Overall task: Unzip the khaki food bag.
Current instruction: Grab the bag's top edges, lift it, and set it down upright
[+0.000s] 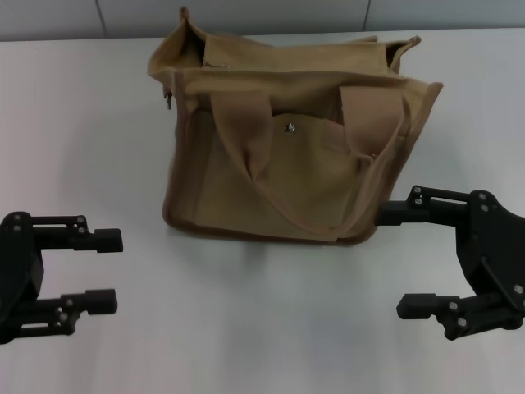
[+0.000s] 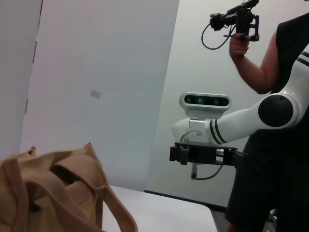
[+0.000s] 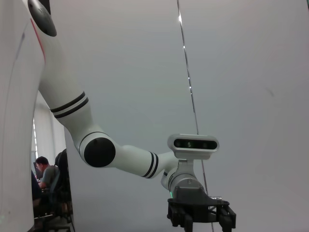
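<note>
The khaki food bag (image 1: 287,139) is stood upright mid-counter (image 1: 246,328), its top lying crosswise beyond both grippers. The right gripper (image 1: 406,258), jaws wide, is positioned nearer; the left gripper (image 1: 107,271), jaws partly open, is held further off.

Plain white flat-topped bench (image 1: 246,328) fills the scene; pale grey panelled wall (image 1: 271,15) with thin seams runs along twelve o'clock.

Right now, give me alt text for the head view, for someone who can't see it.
A khaki food bag stands on a white table, front pocket facing the robot. The left gripper and right gripper hover near the table's front corners, jaws open, holding nothing.
</note>
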